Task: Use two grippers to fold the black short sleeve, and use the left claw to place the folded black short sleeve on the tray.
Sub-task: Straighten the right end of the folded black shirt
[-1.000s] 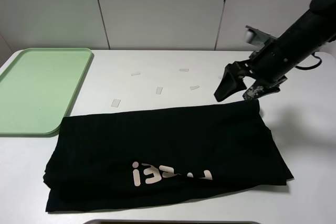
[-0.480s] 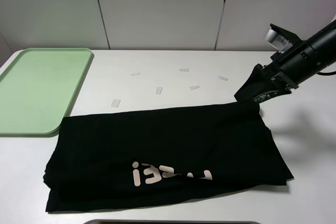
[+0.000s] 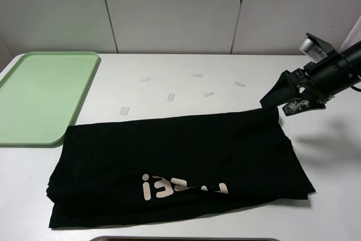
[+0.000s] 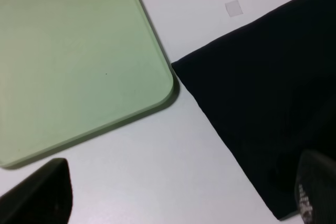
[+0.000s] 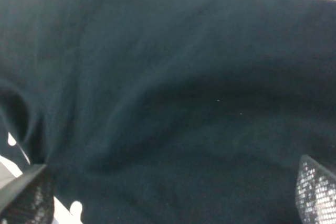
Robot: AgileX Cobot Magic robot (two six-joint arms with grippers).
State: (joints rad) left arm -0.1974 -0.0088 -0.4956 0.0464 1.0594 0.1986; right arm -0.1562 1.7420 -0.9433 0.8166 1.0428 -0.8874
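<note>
Black short sleeve [image 3: 180, 162] lies folded into a broad band flat on the table [image 3: 333, 196], its pale pink lettering [image 3: 183, 187] upside down along the near edge. None of it is in the pale green tray [image 3: 34, 138], which sits on the table just off the cloth's far left corner, the two nearly touching there.

The right tool [image 3: 279, 104] hangs just past the shirt's far right corner with its jaws wide and nothing between them. From its own camera, black cloth fills the space ahead of it and between its fingers [image 5: 315, 192].

The left tool [image 4: 178, 192] is out of the high view. Its wrist camera shows the jaws spread wide and holding nothing. One finger sits over the shirt's edge and the other over plain table, with the tray's rounded corner ahead and a strip of table between.

Several small white scraps [image 3: 171, 97] lie scattered on the table beyond the shirt, well to the side of the right tool.
</note>
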